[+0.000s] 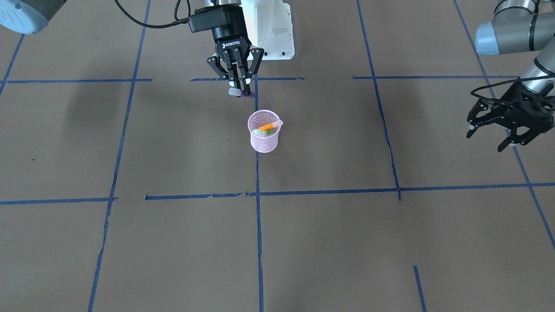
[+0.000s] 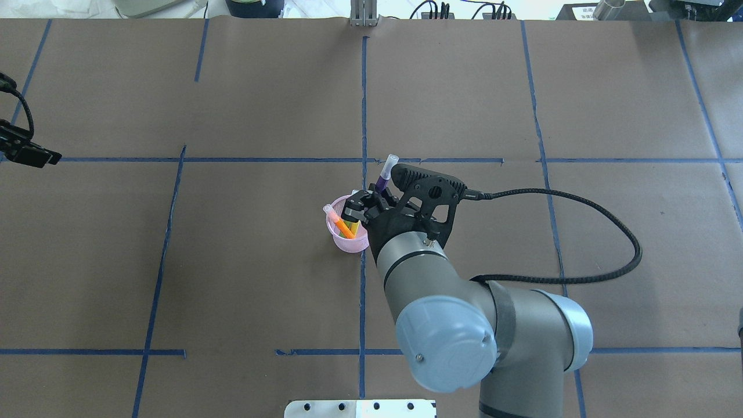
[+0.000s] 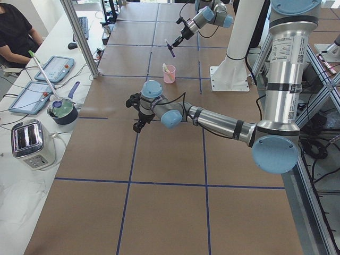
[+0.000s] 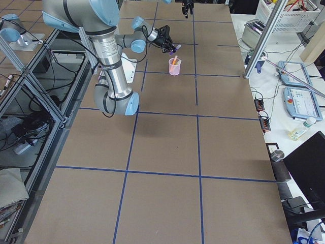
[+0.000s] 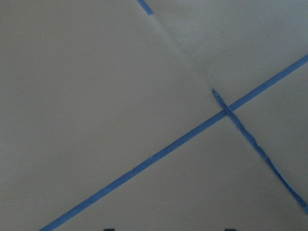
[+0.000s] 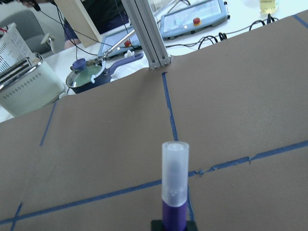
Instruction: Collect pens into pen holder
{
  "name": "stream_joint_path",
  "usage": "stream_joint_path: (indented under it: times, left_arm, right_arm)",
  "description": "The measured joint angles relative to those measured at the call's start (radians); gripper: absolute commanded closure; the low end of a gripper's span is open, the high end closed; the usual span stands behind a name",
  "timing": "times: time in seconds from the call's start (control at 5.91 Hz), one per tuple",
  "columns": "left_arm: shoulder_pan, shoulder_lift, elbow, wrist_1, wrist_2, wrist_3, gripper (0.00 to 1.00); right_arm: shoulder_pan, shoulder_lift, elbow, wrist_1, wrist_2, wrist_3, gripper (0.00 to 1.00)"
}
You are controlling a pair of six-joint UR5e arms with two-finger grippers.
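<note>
The pink mesh pen holder [image 1: 263,138] stands near the table's middle, also seen from above [image 2: 348,241]. An orange pen [image 1: 269,126], a green pen [image 1: 271,132] and a yellowish pen [image 2: 349,225] lean inside it. My right gripper [image 1: 240,89] hangs in the air just on the robot's side of the holder, shut on a purple pen [image 2: 385,173]. The pen's pale cap [image 6: 174,168] points away from the wrist. My left gripper [image 1: 486,138] hovers open and empty far off at the table's side.
Blue tape lines [image 1: 258,208] grid the brown table. The right arm's white base [image 1: 273,30] stands behind the gripper. A side bench beyond the table holds a toaster [image 3: 32,143], a pot [image 3: 62,109] and tablets, with a person seated [image 3: 16,32] there.
</note>
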Motion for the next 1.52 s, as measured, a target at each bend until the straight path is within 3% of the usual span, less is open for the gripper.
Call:
stream_joint_path:
  times: [0.34, 0.51, 0.68, 0.85, 1.02, 1.19, 1.52]
  left_arm:
    - [-0.014, 0.0, 0.002, 0.106, 0.004, 0.074, 0.15]
    - [-0.014, 0.001, 0.003, 0.116, 0.004, 0.078, 0.15]
    - [-0.014, 0.001, 0.003, 0.118, 0.004, 0.079, 0.14]
    - [-0.013, 0.0, 0.004, 0.119, 0.003, 0.079, 0.14]
    - [-0.013, -0.001, 0.004, 0.119, 0.003, 0.08, 0.14]
    - [-0.013, -0.001, 0.004, 0.119, 0.003, 0.08, 0.14]
    - [-0.013, -0.001, 0.002, 0.119, 0.003, 0.08, 0.14]
  right_arm:
    - [-0.037, 0.013, -0.117, 0.082, -0.178, 0.001, 1.0]
    - [-0.04, 0.02, -0.174, 0.112, -0.209, -0.001, 1.0]
    - [-0.043, 0.023, -0.207, 0.124, -0.229, -0.002, 0.9]
    - [-0.049, 0.023, -0.221, 0.127, -0.237, -0.004, 0.31]
    - [-0.054, 0.023, -0.225, 0.128, -0.238, -0.005, 0.1]
    - [-0.055, 0.025, -0.225, 0.128, -0.238, -0.011, 0.02]
    - [-0.043, 0.035, -0.206, 0.143, -0.206, -0.042, 0.01]
